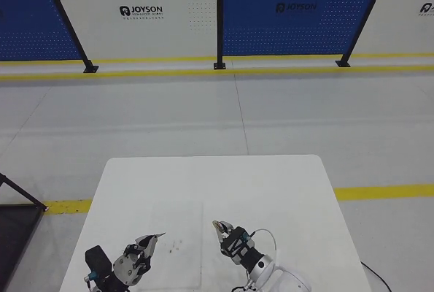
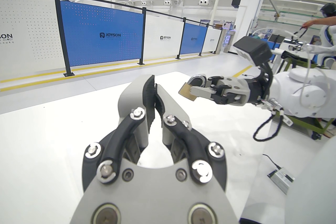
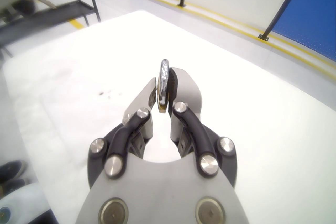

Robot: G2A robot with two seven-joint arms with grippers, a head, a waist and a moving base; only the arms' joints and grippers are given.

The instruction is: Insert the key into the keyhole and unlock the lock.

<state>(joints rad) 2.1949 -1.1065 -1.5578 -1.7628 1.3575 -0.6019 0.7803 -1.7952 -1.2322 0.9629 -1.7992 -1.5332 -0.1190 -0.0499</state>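
A white table (image 1: pixel 275 182) seen from above, with two robot grippers low in the frame, side by side but apart. The left gripper (image 2: pixel 155 86) sits left of centre and the right gripper (image 3: pixel 166 77) just right of centre. Both point toward the top of the frame, leaning slightly toward each other. From this height, what either one holds is too small to tell.

The right wrist view shows the right gripper's jaws clamped on the lock (image 3: pixel 164 89), seen edge-on in mid-frame. The silver shackle (image 3: pixel 164 68) stands past the fingertips toward the top of the frame. A sliver of the brass body (image 3: pixel 162 109) shows below it, between the fingers.

The left wrist view shows the same lock from the side, right of centre. The brass body juts beyond the fingertips toward the lower left. The lock's long axis therefore slants from upper right to lower left, body end lowest.

In that same view the left gripper's black pads (image 2: pixel 150 101) are pressed together at the tips. Whether they pinch anything cannot be told. Faint dark specks (image 1: pixel 176 248) mark the table between the grippers.
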